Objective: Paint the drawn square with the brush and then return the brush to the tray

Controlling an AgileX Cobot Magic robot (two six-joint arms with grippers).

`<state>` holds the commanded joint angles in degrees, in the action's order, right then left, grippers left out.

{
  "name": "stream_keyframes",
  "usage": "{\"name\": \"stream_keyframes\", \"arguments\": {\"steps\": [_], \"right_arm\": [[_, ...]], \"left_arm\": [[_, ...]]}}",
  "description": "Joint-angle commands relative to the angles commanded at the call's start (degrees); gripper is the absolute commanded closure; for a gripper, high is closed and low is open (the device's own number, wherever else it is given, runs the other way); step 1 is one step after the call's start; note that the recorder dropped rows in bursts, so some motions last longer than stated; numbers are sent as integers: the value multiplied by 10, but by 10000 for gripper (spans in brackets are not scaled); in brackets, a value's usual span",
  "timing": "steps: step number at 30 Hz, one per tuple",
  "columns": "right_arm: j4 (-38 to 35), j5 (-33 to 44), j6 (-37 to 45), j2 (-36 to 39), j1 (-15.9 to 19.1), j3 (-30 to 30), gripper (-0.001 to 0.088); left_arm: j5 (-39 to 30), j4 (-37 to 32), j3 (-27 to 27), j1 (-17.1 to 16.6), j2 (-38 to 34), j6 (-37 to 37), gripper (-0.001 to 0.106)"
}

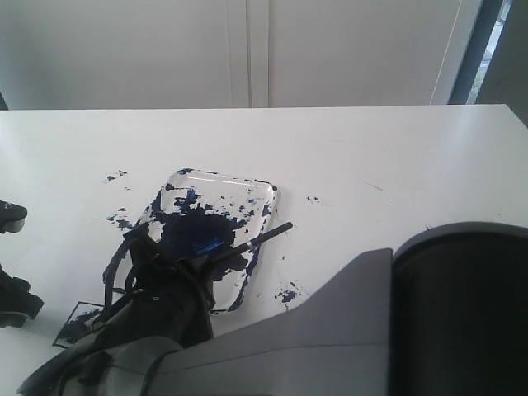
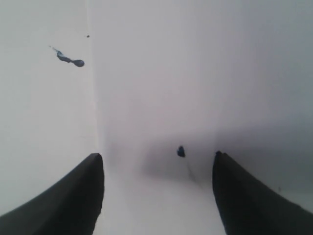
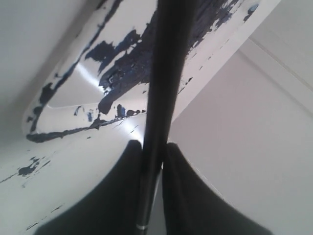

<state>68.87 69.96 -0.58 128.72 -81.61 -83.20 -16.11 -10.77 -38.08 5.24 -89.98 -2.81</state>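
Right gripper (image 3: 151,145) clamps brush (image 3: 168,58) over tray (image 1: 266,195); drawn square (image 1: 76,323), table's near edge, looks daubed; release pending. Left gripper (image 2: 156,156) agape, empty.

No readable text, label, brand, number or sign anywhere in view.

Glossy, smooth plastic-looking tray (image 3: 73,93), dark paint (image 3: 132,58) on it patchy and flaky-edged; smooth satin-black brush (image 3: 166,73); matt white table (image 1: 371,157), smooth.
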Motion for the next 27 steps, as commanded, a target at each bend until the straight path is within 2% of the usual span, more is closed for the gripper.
{"name": "stream_keyframes", "arguments": {"steps": [9,27], "right_arm": [[14,0,-18,0,27,-1,868],[45,0,-27,9,29,-1,868]], "left_arm": [[0,0,0,0,0,0,381],[-1,5,0,0,0,0,381]]}}
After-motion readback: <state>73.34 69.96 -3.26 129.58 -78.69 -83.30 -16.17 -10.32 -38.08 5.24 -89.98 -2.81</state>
